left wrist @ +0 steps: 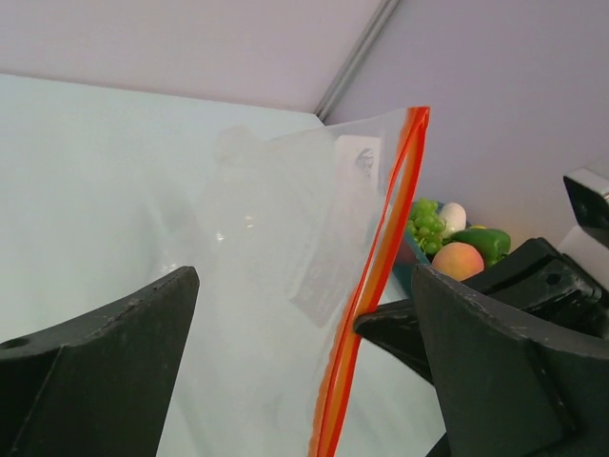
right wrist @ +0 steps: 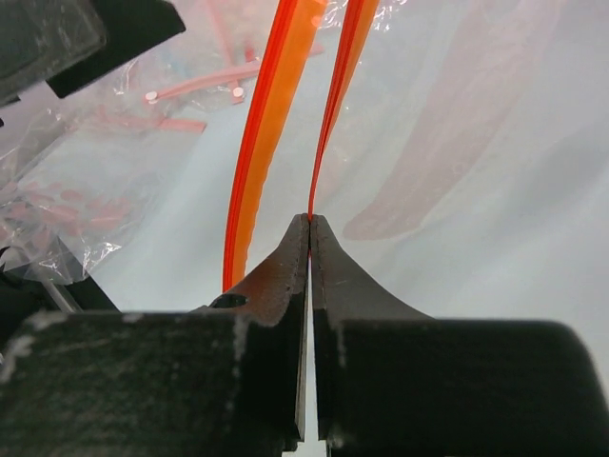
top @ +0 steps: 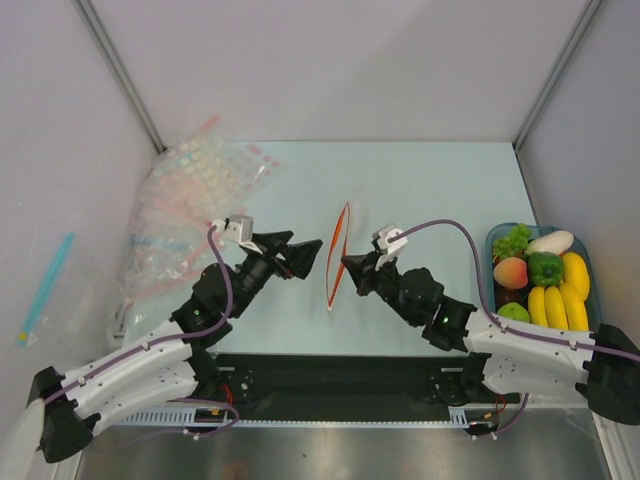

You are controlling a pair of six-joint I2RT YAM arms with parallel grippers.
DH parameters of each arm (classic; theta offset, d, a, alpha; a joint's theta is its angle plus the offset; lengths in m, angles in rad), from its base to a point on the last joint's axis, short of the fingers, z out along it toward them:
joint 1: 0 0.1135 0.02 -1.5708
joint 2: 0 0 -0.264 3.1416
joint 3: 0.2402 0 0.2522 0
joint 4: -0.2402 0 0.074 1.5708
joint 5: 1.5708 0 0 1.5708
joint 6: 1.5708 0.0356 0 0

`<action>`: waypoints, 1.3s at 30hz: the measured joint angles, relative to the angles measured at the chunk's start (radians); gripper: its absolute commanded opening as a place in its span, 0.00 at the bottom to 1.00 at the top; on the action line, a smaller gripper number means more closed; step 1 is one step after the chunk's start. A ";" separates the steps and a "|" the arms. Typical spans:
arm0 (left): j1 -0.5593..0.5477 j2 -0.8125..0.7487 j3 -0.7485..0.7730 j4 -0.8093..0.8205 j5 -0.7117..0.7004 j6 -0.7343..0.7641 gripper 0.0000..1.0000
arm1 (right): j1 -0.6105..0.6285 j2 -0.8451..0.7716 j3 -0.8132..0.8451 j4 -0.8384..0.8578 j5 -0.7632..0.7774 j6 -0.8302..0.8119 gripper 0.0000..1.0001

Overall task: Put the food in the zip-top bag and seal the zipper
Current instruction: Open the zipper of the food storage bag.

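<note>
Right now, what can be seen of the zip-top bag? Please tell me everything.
The bag is small, thin clear plastic and looks empty. Its red-orange zipper is parted, the mouth open. It stands on edge between the right gripper, shut on one zipper strip, and the open left gripper.

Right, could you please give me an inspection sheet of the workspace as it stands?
Surface: pale table, no spills seen.
Job's things: bag upright mid-table, zipper open; food all in the bin at right, none seen in the bag.
Clutter: heap of spare bags, back left.
Tools: left tool open, close beside the bag; right tool shut on one zipper strip.
Cables: purple cables along both arms, off the bag.
Surroundings: white walls; blue zipper strip of another clear bag by the left wall.
</note>
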 measured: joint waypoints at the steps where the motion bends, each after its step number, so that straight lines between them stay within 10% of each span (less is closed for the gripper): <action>1: 0.000 -0.014 -0.023 0.013 -0.003 0.002 1.00 | -0.002 -0.011 -0.005 0.000 0.005 0.001 0.00; 26: -0.010 0.254 0.113 -0.047 0.153 0.129 0.73 | -0.048 -0.058 -0.022 -0.016 0.016 0.026 0.00; 34: -0.023 0.303 0.141 -0.070 0.173 0.143 0.50 | -0.050 -0.058 -0.022 -0.016 0.012 0.035 0.00; 39: -0.032 0.352 0.183 -0.095 0.186 0.164 0.10 | -0.053 -0.058 -0.022 -0.016 0.005 0.037 0.00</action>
